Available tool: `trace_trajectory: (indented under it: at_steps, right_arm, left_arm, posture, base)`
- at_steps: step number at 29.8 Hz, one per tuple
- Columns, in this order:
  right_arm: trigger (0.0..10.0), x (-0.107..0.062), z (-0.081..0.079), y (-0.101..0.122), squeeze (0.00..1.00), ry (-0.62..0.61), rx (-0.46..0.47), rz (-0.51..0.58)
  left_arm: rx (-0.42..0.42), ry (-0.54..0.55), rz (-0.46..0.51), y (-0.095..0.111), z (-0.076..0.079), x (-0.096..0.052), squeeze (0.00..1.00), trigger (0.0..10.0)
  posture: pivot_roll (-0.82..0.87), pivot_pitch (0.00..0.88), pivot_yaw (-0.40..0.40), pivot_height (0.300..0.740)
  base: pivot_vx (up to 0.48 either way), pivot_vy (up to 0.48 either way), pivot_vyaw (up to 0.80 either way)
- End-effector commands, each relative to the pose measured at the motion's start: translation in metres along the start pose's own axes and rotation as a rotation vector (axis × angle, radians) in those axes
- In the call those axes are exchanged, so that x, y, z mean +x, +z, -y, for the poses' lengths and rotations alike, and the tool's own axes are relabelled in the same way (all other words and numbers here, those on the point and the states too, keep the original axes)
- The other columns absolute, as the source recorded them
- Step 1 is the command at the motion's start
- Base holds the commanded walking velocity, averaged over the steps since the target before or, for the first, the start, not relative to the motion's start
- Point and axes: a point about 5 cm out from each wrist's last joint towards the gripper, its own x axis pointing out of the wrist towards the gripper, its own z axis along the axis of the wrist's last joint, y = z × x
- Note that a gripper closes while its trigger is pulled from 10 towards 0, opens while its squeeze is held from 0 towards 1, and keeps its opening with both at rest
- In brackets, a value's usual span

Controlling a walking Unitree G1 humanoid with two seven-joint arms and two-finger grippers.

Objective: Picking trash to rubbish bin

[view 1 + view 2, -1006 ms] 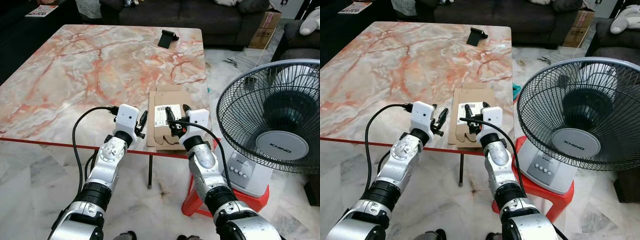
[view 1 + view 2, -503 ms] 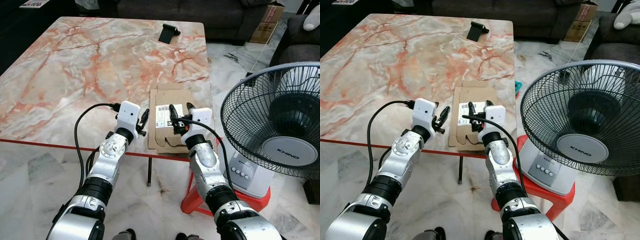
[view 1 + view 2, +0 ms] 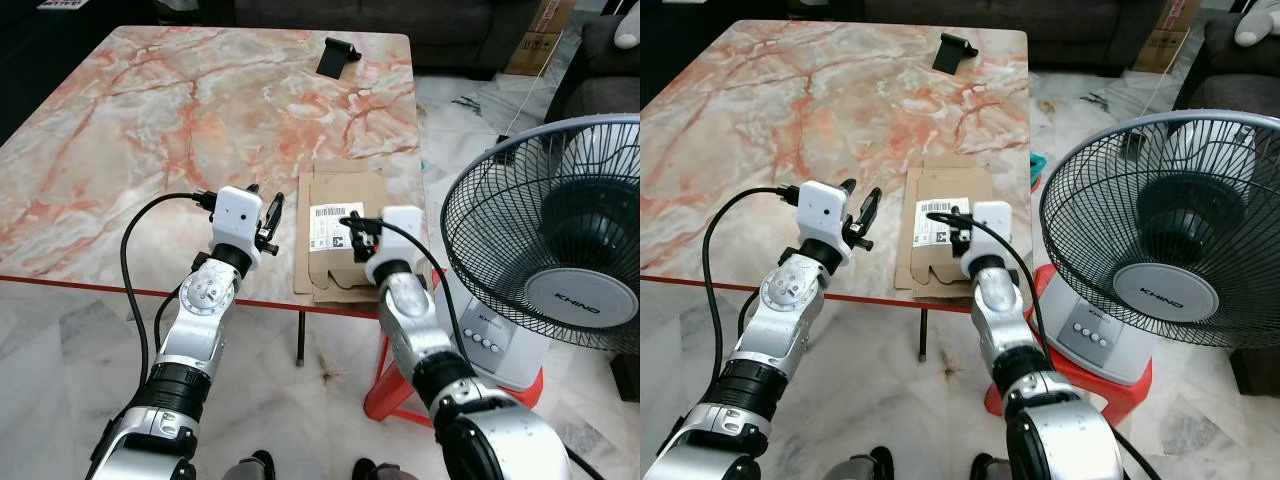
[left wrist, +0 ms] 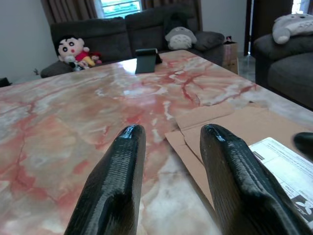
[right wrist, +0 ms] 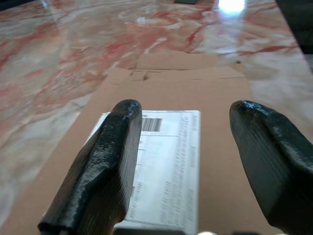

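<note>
A flat cardboard box (image 3: 343, 232) with a white label (image 3: 330, 226) lies near the middle of the picture, on the marble table (image 3: 150, 130) close to its front right edge. The right gripper (image 5: 190, 166) hangs low over the label with its fingers spread wide. The left gripper (image 3: 265, 218) sits just left of the cardboard, its fingers a little apart, holding nothing. A big fan (image 3: 560, 240) stands at the right. A small black stand (image 3: 336, 55) sits at the top.
</note>
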Motion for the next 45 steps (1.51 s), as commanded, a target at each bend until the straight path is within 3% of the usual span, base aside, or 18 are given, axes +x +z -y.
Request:
trace_trajectory:
  at_steps: [1, 7, 14, 19, 28, 38, 45]
  right_arm:
    - [10.0, 0.0, -0.005, -0.005, 0.0, 0.023, -0.032, -0.049]
    - [10.0, -0.003, -0.008, -0.015, 0.0, 0.062, -0.066, -0.108]
    - [10.0, -0.023, -0.001, -0.045, 0.0, 0.094, -0.096, -0.175]
    - [10.0, -0.031, 0.0, -0.05, 0.0, 0.144, -0.091, -0.148]
    - [10.0, -0.039, -0.015, -0.039, 0.0, 0.307, -0.09, -0.049]
    - [10.0, -0.053, -0.044, -0.016, 0.0, 0.518, -0.045, 0.084]
    - [10.0, -0.052, -0.043, 0.003, 0.0, 0.506, -0.034, 0.159]
  left_arm:
    - [0.008, -0.019, -0.001, 0.003, 0.0, -0.002, 0.0, 10.0]
    - [0.024, -0.055, 0.004, 0.009, 0.004, 0.002, 0.0, 10.0]
    - [0.024, -0.086, -0.005, 0.012, 0.007, 0.003, 0.0, 10.0]
    - [0.023, -0.1, -0.009, 0.014, 0.007, 0.003, 0.0, 10.0]
    - [0.02, -0.116, -0.006, 0.016, 0.007, 0.005, 0.0, 10.0]
    - [0.01, -0.144, -0.001, 0.018, 0.011, 0.005, 0.0, 10.0]
    - [0.007, -0.143, 0.007, 0.02, 0.011, 0.006, 0.0, 10.0]
  posture:
    - [0.11, 0.174, 0.006, 0.74]
    - [0.11, 0.174, 0.008, 0.74]
    - [0.09, 0.176, 0.008, 0.74]
    - [0.08, 0.179, 0.009, 0.74]
    - [0.08, 0.177, 0.004, 0.74]
    - [0.08, 0.174, 0.004, 0.74]
    - [0.08, 0.175, 0.003, 0.74]
  base:
    - [0.0, 0.0, 0.0]
    - [0.0, 0.0, 0.0]
    - [0.0, 0.0, 0.0]
    - [0.0, 0.0, 0.0]
    - [0.0, 0.0, 0.0]
    - [0.0, 0.0, 0.0]
    - [0.0, 0.0, 0.0]
